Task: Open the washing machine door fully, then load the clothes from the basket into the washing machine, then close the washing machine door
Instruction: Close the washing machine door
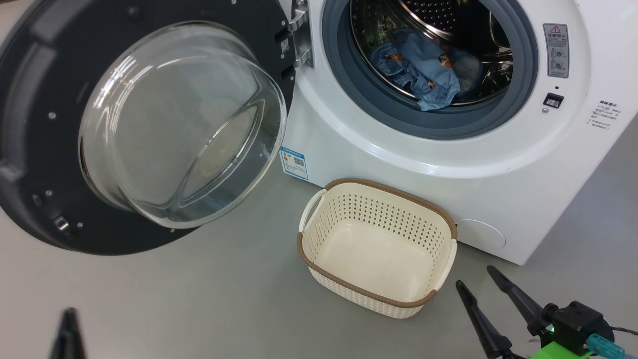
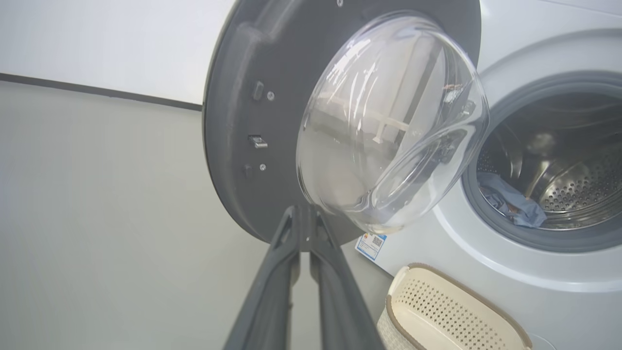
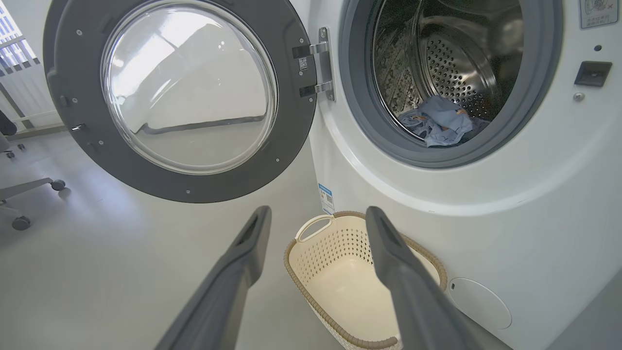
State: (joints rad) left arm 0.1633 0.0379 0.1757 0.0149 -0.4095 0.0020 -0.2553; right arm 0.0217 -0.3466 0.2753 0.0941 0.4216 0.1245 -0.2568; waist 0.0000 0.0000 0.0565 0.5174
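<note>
The washing machine (image 1: 448, 154) stands with its round black door (image 1: 30, 124) swung wide open to the left, glass porthole (image 1: 184, 124) bulging out. Light blue clothes (image 1: 423, 67) lie inside the steel drum, also seen as clothes (image 3: 442, 124) and clothes (image 2: 515, 204). The cream basket (image 1: 379, 249) sits on the floor before the machine with nothing in it. My right gripper (image 1: 473, 276) is open at the lower right, just right of the basket, holding nothing. My left gripper (image 2: 303, 214) is shut, its tips just below the door's (image 2: 233, 121) lower rim.
Grey floor (image 1: 199, 299) spreads left of and before the basket. A blue label sticker (image 1: 294, 162) marks the machine's front. Chair castors (image 3: 22, 221) stand at the far left in the right wrist view. A white wall (image 2: 97, 43) rises behind the door.
</note>
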